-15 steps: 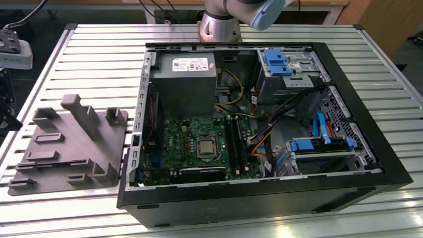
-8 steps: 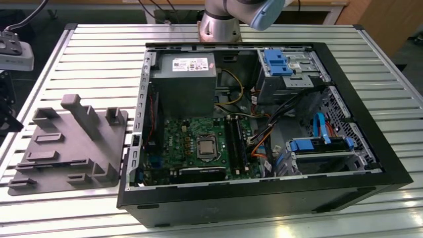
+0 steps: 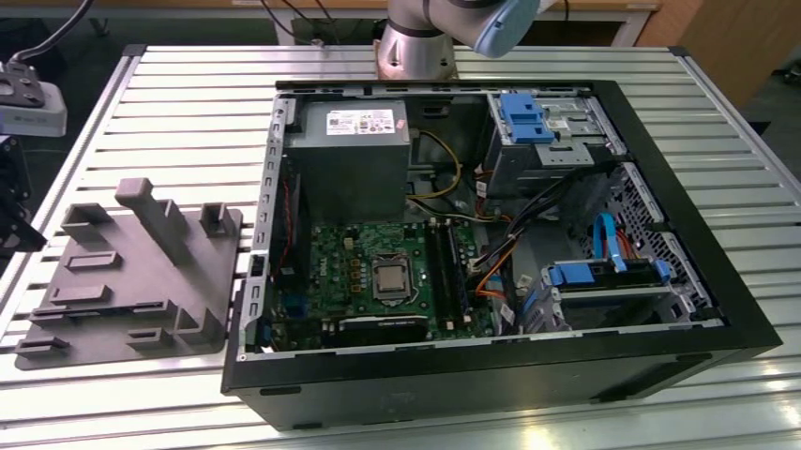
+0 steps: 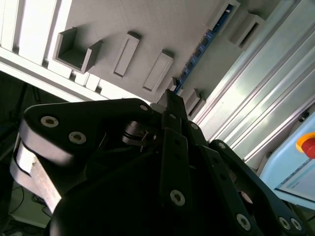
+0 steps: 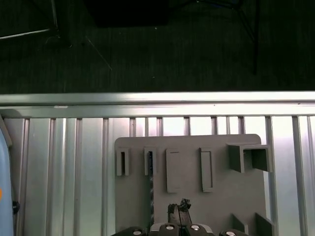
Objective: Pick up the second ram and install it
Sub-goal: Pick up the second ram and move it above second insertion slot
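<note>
The second ram (image 5: 150,187) is a thin dark stick standing on edge in a slot of the grey moulded tray (image 5: 221,196). In the second wrist view the ram (image 4: 197,51) shows as a narrow strip with a blue-green edge running across the tray (image 4: 162,24). My gripper (image 5: 179,212) hangs well above the tray, a little to one side of the ram and apart from it. Its black fingers (image 4: 173,129) meet at the tip, shut on nothing. In the exterior view the tray (image 3: 126,272) lies at the left of the open computer case (image 3: 501,375).
Inside the case the green motherboard (image 3: 363,253) carries black memory slots (image 3: 447,272), a power supply (image 3: 348,155), cables and blue drive brackets (image 3: 601,274). The ribbed aluminium table (image 3: 175,103) ends in an edge rail (image 5: 157,98), with dark floor beyond it.
</note>
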`<state>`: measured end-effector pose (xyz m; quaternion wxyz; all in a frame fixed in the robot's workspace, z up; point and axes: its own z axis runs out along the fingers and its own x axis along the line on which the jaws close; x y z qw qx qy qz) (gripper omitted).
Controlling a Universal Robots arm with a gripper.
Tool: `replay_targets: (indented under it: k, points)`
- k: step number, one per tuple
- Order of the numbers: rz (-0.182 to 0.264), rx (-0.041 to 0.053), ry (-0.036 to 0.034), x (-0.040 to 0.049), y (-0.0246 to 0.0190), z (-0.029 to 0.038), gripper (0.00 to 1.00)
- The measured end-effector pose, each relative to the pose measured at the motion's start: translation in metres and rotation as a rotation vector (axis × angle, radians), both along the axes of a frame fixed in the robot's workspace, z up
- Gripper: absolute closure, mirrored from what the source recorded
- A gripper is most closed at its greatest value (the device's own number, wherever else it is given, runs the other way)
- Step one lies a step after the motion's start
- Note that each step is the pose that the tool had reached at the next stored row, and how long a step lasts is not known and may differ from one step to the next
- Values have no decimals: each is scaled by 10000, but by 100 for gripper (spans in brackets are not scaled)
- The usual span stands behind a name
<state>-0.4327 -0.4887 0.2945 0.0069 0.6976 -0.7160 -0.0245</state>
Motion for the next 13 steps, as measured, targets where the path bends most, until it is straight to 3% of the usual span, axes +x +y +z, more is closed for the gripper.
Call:
replay_targets:
  k: [13]
  points:
    - [209,2,-2,0,-13,-35,89]
